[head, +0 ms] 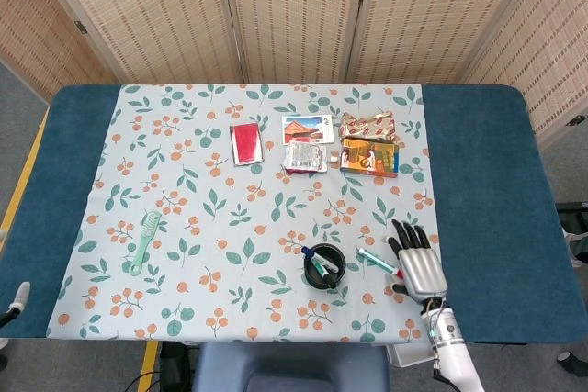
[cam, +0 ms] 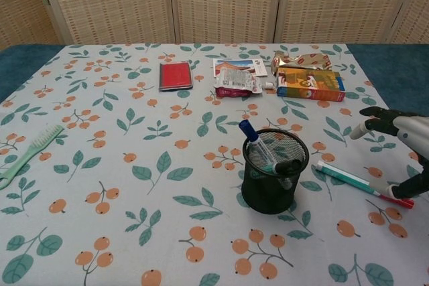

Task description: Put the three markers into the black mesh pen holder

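Observation:
The black mesh pen holder (head: pixel 324 266) (cam: pixel 273 177) stands near the front of the cloth. Two markers stand in it, one blue-capped (cam: pixel 253 140) and one black-capped (cam: pixel 286 165). A third marker (head: pixel 374 261) (cam: pixel 354 180), green with a red cap, lies flat to the right of the holder. My right hand (head: pixel 418 265) (cam: pixel 404 128) hovers over its red end with the fingers spread, holding nothing. The thumb (cam: pixel 409 184) curls down close to the red cap; I cannot tell if it touches. Only a white sliver of my left hand (head: pixel 16 297) shows at the bottom left edge.
A green comb (head: pixel 144 240) (cam: pixel 25 153) lies at the left. A red notebook (head: pixel 246 142), a postcard (head: pixel 308 127), snack packets (head: pixel 303 156) and an orange box (head: pixel 369 156) (cam: pixel 310 84) sit in a row at the back. The table's front edge is just behind the right hand.

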